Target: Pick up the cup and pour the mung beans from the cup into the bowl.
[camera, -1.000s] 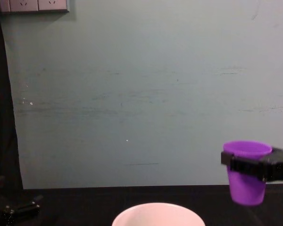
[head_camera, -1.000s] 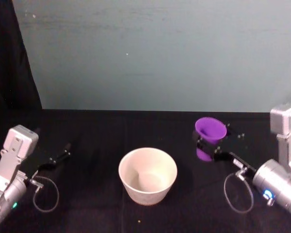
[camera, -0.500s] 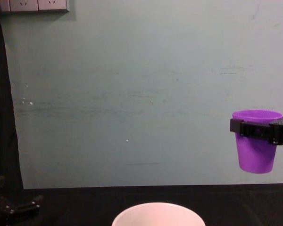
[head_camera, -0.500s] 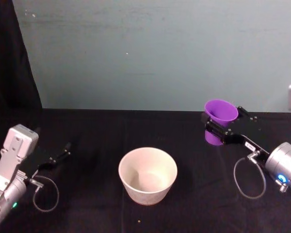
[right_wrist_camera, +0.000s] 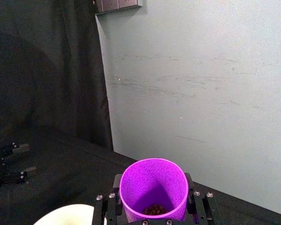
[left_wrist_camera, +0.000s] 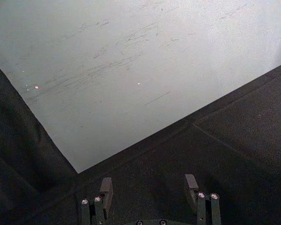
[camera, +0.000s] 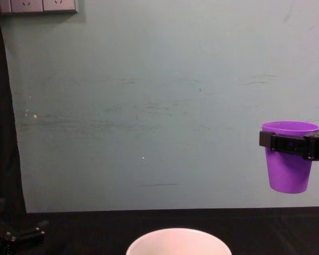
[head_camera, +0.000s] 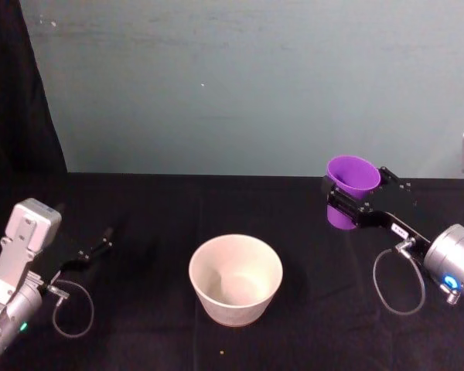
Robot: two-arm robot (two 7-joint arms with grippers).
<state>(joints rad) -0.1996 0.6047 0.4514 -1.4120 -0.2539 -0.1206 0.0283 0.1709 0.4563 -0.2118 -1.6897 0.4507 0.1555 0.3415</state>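
Cup: the cup (head_camera: pixel 353 176) is a bright purple, smooth, handleless tumbler that narrows to its base. In the chest view it (camera: pixel 288 170) stands upright with a level rim.
Contents: a small heap of dark mung beans (right_wrist_camera: pixel 154 209) lies at the bottom, far below the rim.
Cup's place: it is held in the air above the black tabletop (head_camera: pixel 139 216), near the far edge on the right side.
Bowl: the bowl (head_camera: pixel 233 308) is wide, round and pale pinkish-white. It sits mid-tabletop toward the front edge, well apart from the cup.
Writing: a small pale label (head_camera: pixel 393 226) on the right gripper's finger is too small to read.
Right gripper: the right gripper (head_camera: pixel 354 187) is clamped on the cup, one black finger on each side just under the rim. The right wrist view shows the cup's mouth between the fingers (right_wrist_camera: pixel 199 206).
Right arm: it comes in from the right edge and slants toward the far edge. The silver wrist carries a blue light (head_camera: pixel 446 284) and a hanging cable loop (head_camera: pixel 398 282).
Left gripper: the left gripper (left_wrist_camera: pixel 149 187) sits low near the left edge, its fingers spread with nothing between them.
Left arm: it is parked at the front left corner.
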